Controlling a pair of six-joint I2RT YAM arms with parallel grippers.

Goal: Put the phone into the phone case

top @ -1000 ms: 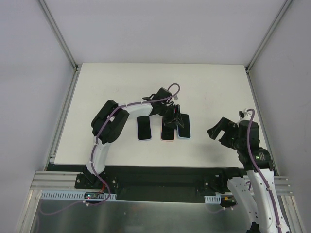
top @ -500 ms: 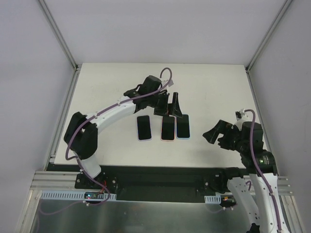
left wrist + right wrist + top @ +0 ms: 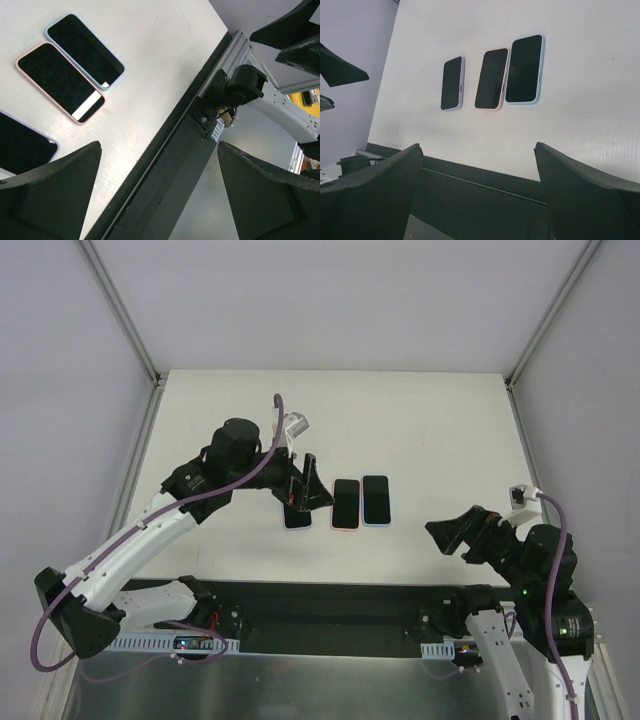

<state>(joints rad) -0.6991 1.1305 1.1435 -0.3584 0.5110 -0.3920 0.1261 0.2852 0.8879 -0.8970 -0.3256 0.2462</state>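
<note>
Three phones lie side by side on the white table point(image 3: 420, 420), each in a coloured case. The lavender-cased phone point(image 3: 296, 519) point(image 3: 452, 83) is on the left, the pink-cased phone point(image 3: 346, 504) point(image 3: 60, 81) in the middle, and the blue-cased phone point(image 3: 376, 499) point(image 3: 85, 50) on the right. My left gripper point(image 3: 303, 494) point(image 3: 159, 144) hangs open and empty above the lavender one, partly hiding it from above. My right gripper point(image 3: 457, 534) point(image 3: 477, 145) is open and empty, raised over the table's near right edge, well apart from the phones.
A black frame rail point(image 3: 330, 600) point(image 3: 485, 185) runs along the table's near edge, with the arm bases bolted to it. Metal uprights and pale walls enclose the table on the left, right and back.
My left gripper opened wide at the middle phone and drew back to the left and up. The right arm pulled back toward the near edge, still open.
</note>
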